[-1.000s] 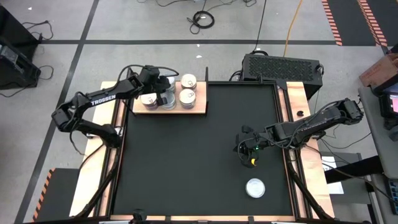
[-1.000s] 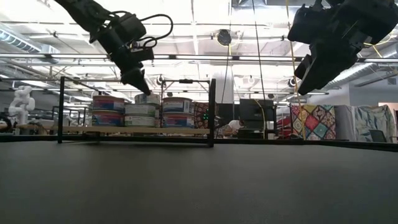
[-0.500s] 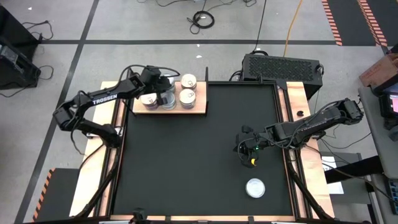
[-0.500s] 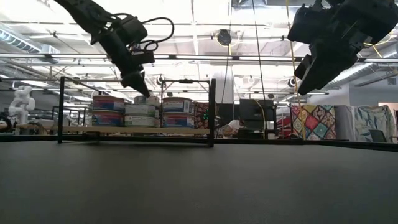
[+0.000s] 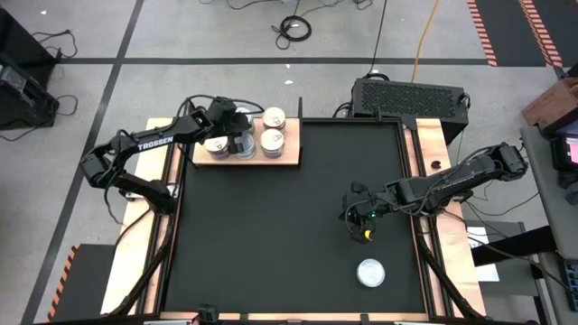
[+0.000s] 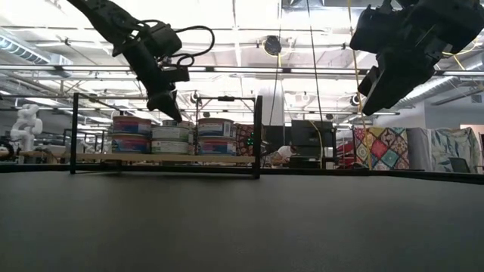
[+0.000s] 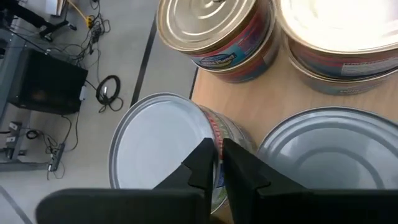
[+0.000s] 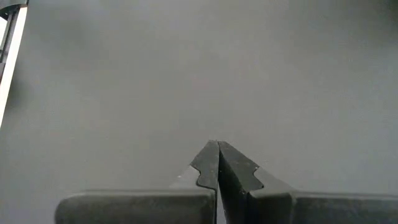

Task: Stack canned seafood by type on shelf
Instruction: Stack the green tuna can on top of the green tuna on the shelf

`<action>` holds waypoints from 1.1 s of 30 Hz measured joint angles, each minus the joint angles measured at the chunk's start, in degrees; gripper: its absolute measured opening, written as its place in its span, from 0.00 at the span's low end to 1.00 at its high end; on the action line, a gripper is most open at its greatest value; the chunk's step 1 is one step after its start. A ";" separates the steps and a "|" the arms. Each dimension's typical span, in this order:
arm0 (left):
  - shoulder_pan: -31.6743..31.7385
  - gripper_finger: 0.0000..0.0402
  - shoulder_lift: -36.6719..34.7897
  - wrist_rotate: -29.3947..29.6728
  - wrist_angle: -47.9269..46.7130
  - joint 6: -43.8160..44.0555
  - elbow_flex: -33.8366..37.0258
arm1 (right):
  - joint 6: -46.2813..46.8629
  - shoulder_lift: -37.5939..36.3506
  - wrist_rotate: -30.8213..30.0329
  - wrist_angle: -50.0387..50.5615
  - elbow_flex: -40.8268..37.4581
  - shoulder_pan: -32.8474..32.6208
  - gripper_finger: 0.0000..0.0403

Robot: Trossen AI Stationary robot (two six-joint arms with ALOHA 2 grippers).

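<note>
Flat round seafood tins with silvery, gold-toned and cream-white tops (image 7: 161,149) stand stacked in short columns on the light natural-wood shelf board (image 5: 287,155), which lies at the far left corner of the black table mat (image 5: 289,226). The left gripper (image 7: 216,163) reaches down to them, its two dark fingers all but together with only a thin slit between, holding nothing. At its tips the silvery-topped tin lies to one side and a second grey lid (image 7: 329,155) to the other, with a gold-topped can (image 7: 214,31) farther ahead. From table height the fingertips (image 6: 168,106) reach down to the top of the middle stack.

One lone white-topped tin (image 5: 371,272) sits well apart, at the near right of the mat, below and outside the right gripper (image 5: 359,223), whose fingers are pressed fully shut on nothing above bare mat.

By the look of it, the step in hand is nudging the silvery-topped tin into place with the closed left fingers. Ending it well means rising straight up before swinging away, so neither finger clips a rim and topples a column; the remaining tin probably calls for wide-spread jaws centred over its lid.
</note>
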State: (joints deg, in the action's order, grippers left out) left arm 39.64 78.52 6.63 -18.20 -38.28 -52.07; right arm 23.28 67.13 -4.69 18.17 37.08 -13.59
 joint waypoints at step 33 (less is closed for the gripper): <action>-30.61 0.20 -7.04 -20.79 22.31 12.44 6.27 | 37.73 0.48 20.32 -3.41 0.79 -12.41 0.00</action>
State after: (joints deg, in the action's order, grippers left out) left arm 9.03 71.48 -14.16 4.11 -25.85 -45.81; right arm 61.01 67.61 15.63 14.76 37.87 -26.01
